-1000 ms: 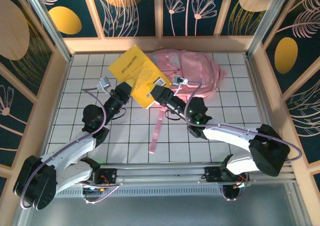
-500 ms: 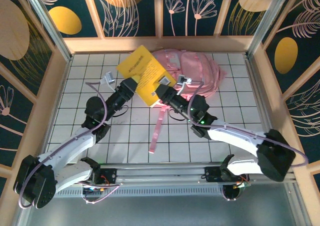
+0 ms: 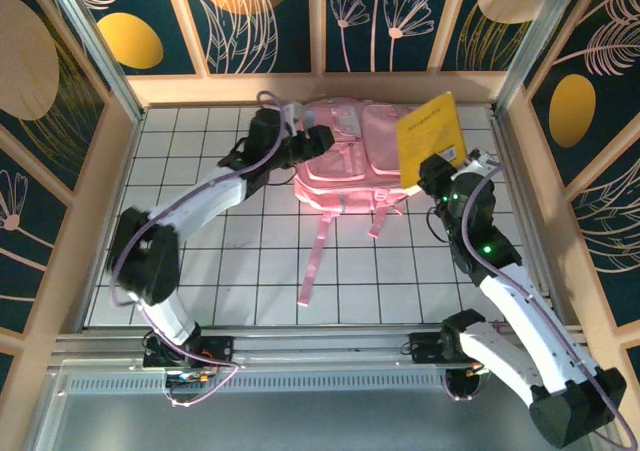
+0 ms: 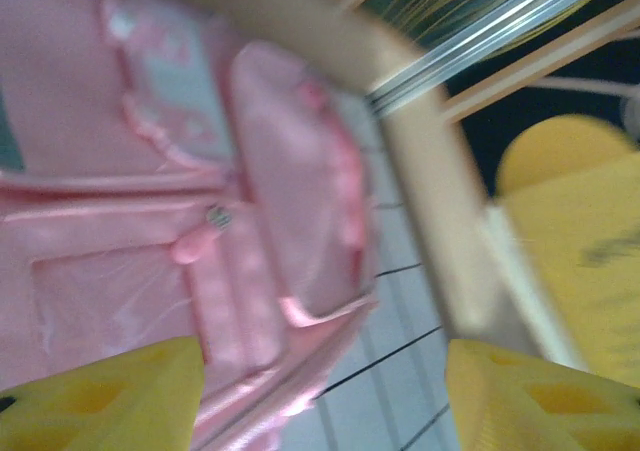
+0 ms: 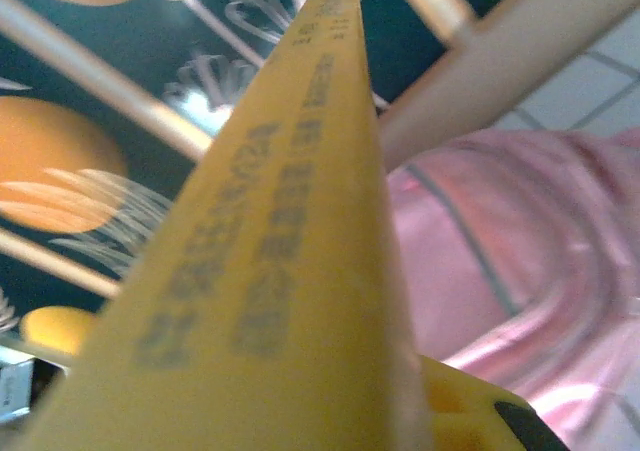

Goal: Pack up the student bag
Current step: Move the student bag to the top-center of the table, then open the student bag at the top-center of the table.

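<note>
The right gripper (image 3: 438,170) is clamped on the lower edge of a thin yellow paperback book (image 3: 432,131), holding it tilted up just beside the right end of the soft pink fabric backpack (image 3: 350,166). Half a second ago both grippers met at this book over the backpack's left front. Since then the right arm has swung it across to the right. The left gripper (image 3: 318,138) has let go and now sits at the backpack's far left corner, its yellow fingers (image 4: 100,396) spread wide with nothing between them. I cannot tell whether it touches the fabric.

From the right wrist the book (image 5: 270,271) shows a flat, matte spine with dark print. The backpack lies at the far middle of the white tiled table (image 3: 200,171). It looks padded and slightly glossy, with a pale patch, rounded pockets and a zip pull. A long flat strap (image 3: 312,261) trails from it toward the arms.
</note>
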Available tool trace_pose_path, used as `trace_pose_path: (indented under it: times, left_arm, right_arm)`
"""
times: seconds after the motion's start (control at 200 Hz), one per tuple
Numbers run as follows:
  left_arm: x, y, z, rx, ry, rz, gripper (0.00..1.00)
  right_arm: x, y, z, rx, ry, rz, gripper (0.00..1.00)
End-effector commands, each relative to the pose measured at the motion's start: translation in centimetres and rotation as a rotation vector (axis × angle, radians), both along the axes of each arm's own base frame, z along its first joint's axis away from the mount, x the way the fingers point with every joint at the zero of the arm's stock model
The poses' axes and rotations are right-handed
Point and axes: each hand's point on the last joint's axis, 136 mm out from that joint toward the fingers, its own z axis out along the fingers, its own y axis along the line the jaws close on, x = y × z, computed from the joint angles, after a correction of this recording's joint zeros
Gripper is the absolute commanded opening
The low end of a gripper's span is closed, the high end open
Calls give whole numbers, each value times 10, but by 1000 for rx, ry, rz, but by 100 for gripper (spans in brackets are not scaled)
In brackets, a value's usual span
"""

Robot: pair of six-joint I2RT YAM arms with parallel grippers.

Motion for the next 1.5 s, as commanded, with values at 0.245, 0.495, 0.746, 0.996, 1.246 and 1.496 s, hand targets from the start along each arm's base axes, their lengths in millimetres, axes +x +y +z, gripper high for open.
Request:
trace_pose_path:
  times: [0.245,0.495,0.746,0.996,1.246,1.496]
  left_arm:
    - [23,-11,-100,240,312,64,76]
    - [20,45,-156,514,457,266,82]
    - [4,159,-200,556,653,510,82]
    - [24,257,-121,720,441,730,84]
    - [33,166,-25,774,54,390,85]
    - [-13,59,-48,642,-15,-98,73]
  right_arm:
    - [-10,-22,0,-74,10,-41,0]
    - [-8,-23,-3,-88,16,-47,0]
    - [-3,-24,-7,-118,54,-50,0]
    - [-1,-18,-12,-121,59,-11,0]
    - [7,7,-22,-136,99,124,0]
    - [6,30,-30,-138,106,259,0]
